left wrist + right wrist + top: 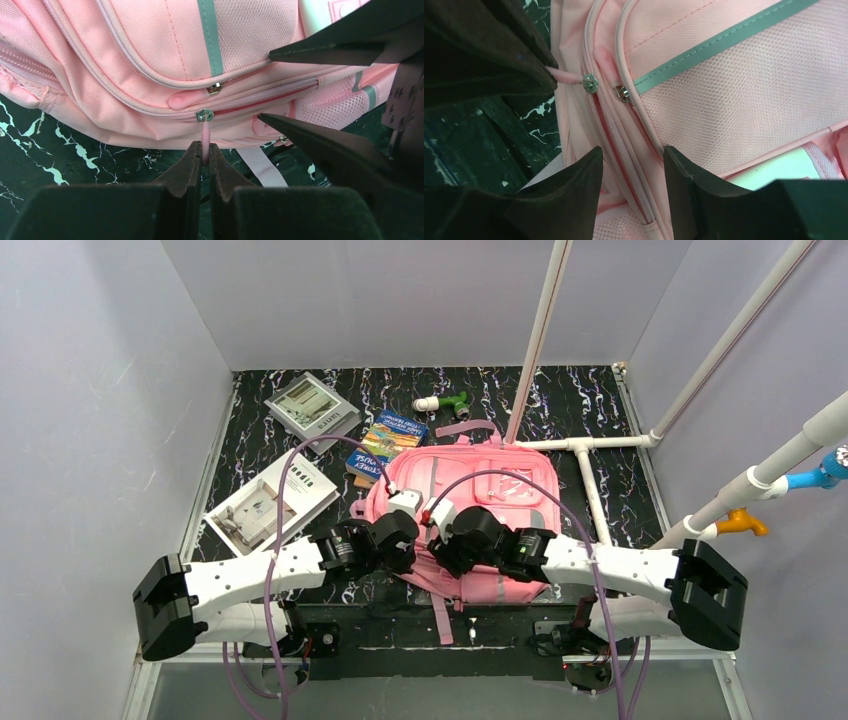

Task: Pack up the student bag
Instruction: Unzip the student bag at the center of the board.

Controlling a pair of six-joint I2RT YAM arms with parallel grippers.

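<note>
The student bag [490, 485] is a pink backpack with a grey stripe, lying flat mid-table. My left gripper [205, 150] is shut on the thin pink pull [205, 134] of a zipper slider [204, 115] at the bag's near edge. A partly parted zipper line [260, 102] runs right from the slider. My right gripper [631, 155] is open, its fingers standing either side of that same zipper line [616, 150] without gripping it. A second slider [622, 93] sits just beside the first [589, 82]. In the top view both grippers, left [410, 540] and right [450, 540], meet over the bag's near left part.
Left of the bag lie a white book [270, 505], a grey book [313, 406] and a colourful book [385, 440]. A green-and-white object [443, 402] sits behind the bag. A white pipe frame [585, 445] stands at the right, and grey walls close in the table.
</note>
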